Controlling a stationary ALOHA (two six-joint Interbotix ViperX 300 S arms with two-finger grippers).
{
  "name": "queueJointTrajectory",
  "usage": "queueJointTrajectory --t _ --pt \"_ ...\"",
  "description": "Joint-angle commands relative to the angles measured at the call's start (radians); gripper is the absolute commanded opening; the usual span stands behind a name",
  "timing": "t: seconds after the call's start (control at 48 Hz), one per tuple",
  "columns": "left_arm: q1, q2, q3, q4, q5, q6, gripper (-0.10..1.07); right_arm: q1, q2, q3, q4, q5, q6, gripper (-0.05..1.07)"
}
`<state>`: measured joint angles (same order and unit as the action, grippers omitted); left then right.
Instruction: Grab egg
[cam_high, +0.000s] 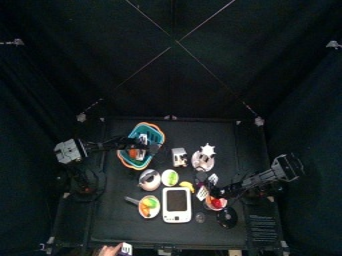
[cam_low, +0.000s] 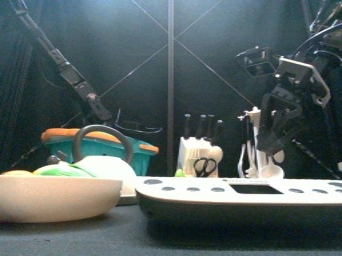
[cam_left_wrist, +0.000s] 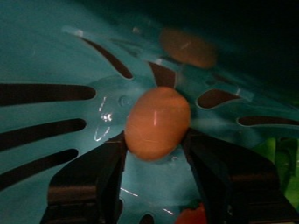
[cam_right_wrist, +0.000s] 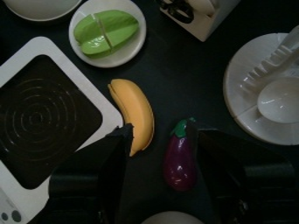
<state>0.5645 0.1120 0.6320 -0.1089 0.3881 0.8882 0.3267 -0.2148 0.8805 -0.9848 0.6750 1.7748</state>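
An orange-brown egg (cam_left_wrist: 158, 122) lies in a teal slotted basket (cam_left_wrist: 47, 61), and a second egg (cam_left_wrist: 187, 48) lies further back in it. My left gripper (cam_left_wrist: 158, 162) is down in the basket, open, with one jaw on each side of the nearer egg and close to it; I cannot tell whether they touch it. From above, the basket (cam_high: 144, 140) stands at the table's back left with the left arm reaching into it. My right gripper (cam_right_wrist: 166, 136) hangs open above a purple eggplant (cam_right_wrist: 179, 159), beside a banana (cam_right_wrist: 135, 114).
A white toy cooktop with a black top sits at the table's front. Near the right gripper are a plate of green fruit (cam_right_wrist: 105, 33) and a white plate (cam_right_wrist: 251, 61). A cream bowl (cam_low: 54, 197) stands front left, a utensil holder (cam_low: 201, 155) behind.
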Motion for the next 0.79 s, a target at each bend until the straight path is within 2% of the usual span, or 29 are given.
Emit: queueJointTrajectory --t 0.0,0.354,0.521,0.771 --pt "0.003 -0.043 -0.014 0.000 0.003 -0.002 0.68 -0.003 -0.009 -0.008 0.000 -0.002 0.003 0.87" --pt "0.005 -0.172 0.020 0.000 0.011 -0.003 0.68 -0.005 -0.009 -0.008 0.003 -0.002 0.002 0.87" --pt "0.003 -0.255 0.064 -0.002 0.006 -0.003 0.68 -0.005 -0.009 -0.006 0.003 -0.002 0.002 0.87" --pt "0.005 -0.328 0.126 -0.003 0.003 -0.003 0.68 -0.006 -0.009 -0.008 0.003 -0.002 0.002 0.87"
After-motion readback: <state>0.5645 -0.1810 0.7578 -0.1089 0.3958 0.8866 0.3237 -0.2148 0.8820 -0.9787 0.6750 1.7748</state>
